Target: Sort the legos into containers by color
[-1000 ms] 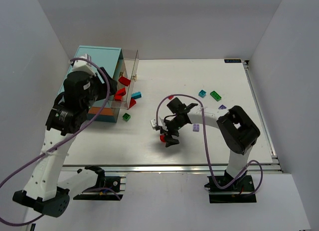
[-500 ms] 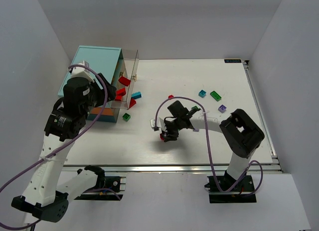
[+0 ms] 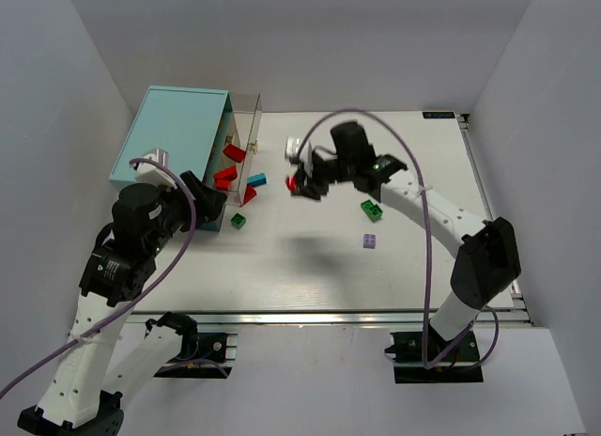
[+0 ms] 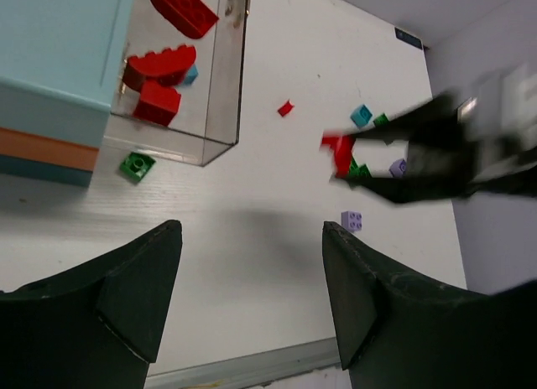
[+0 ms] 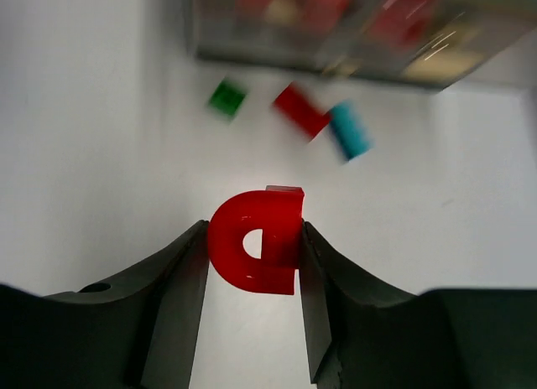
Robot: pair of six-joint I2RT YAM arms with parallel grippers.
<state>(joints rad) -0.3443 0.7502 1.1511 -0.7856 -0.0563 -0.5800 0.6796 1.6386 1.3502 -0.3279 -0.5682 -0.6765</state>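
The right gripper [image 5: 252, 248] pinches a red arch brick [image 5: 231, 251] between its fingers and hangs in the air above the table, just short of the clear drawer [image 4: 228, 95] — which already holds other red bricks [image 4: 159, 66]. The left gripper [image 4: 252, 297] stands spread and empty near the teal cabinet [image 3: 178, 131]. One finger seems to bear on the arch's rounded back, so the piece may twist or slip out. Released too early, it would land outside by the stray green brick [image 3: 238, 221]. Carried too low, it could knock the drawer's thin wall — or the left arm close by.
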